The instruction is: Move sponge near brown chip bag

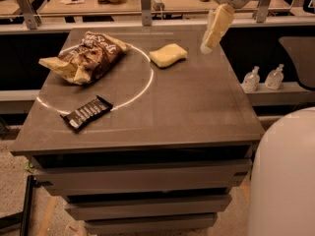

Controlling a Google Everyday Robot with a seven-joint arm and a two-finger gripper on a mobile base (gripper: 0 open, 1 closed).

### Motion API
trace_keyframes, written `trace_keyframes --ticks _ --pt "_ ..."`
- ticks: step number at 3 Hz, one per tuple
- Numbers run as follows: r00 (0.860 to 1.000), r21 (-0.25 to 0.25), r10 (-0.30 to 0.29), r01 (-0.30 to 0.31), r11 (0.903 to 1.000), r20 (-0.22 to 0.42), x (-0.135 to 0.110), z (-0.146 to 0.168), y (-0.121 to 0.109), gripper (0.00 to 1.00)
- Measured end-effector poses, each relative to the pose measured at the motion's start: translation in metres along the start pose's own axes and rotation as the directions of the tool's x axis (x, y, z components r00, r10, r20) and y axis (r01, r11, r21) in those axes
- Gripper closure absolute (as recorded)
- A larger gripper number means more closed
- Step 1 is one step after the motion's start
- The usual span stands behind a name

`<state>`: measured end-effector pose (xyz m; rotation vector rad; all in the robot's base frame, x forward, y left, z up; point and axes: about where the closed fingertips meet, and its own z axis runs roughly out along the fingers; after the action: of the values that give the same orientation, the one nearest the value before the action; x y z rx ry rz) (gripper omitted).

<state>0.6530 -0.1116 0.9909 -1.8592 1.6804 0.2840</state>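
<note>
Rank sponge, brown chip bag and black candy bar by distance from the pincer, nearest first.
Pincer hovers over the far right part of the table.
1. Sponge: just left of it in view, far side.
2. Brown chip bag: far left.
3. Black candy bar: front left, farthest.

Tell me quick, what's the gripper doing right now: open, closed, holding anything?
Gripper: above the table's far right side, right of the sponge and not touching it; open, holding nothing.
</note>
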Motion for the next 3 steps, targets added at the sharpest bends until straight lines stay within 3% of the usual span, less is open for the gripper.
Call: trace_keyframes --ticks 1,2,3 --pt "0.997 0.045 0.055 -0.058 0.9973 0.052 0.008 0.003 0.002 0.0" --pt "0.978 0.082 0.135 -0.149 0.9855 0.157 0.018 0.02 0.016 0.0" --pt "0.946 0.106 0.193 -0.227 0.968 0.261 0.021 0.052 0.018 0.0"
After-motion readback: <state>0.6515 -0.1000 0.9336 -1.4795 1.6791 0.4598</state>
